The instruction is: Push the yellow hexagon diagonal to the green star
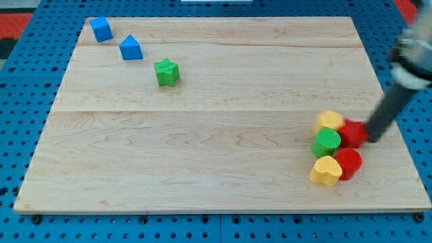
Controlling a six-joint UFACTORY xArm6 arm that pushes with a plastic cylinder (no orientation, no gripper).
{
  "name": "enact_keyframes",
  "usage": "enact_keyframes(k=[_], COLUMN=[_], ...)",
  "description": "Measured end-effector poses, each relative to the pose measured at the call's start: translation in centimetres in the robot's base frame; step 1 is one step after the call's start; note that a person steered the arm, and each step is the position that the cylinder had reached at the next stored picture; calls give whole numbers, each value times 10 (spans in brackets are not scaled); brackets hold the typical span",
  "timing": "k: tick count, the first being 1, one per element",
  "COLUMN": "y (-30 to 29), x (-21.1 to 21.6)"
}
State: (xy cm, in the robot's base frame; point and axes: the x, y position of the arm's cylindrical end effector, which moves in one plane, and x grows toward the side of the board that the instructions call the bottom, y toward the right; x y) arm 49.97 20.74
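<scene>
The yellow hexagon (330,121) sits at the view's right, at the top of a tight cluster of blocks. The green star (166,72) lies far off toward the view's upper left. My tip (372,139) is at the right side of the cluster, touching a red block (353,133) that lies just right of the yellow hexagon. The dark rod slants up to the view's right edge.
In the cluster, a green round block (327,142) lies below the yellow hexagon, a red round block (349,163) and a yellow heart-like block (326,171) lower still. Two blue blocks (101,29) (130,48) sit at the upper left. The wooden board (202,148) rests on a blue pegboard.
</scene>
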Motion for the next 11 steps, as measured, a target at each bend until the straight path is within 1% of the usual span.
enact_keyframes(k=[1, 2, 3, 4, 5, 6, 7, 8, 9, 11], y=[-80, -90, -3, -18, -133, -210, -162, -179, -229, -236], x=[0, -3, -2, -38, -58, -64, -54, -2, 10, -36])
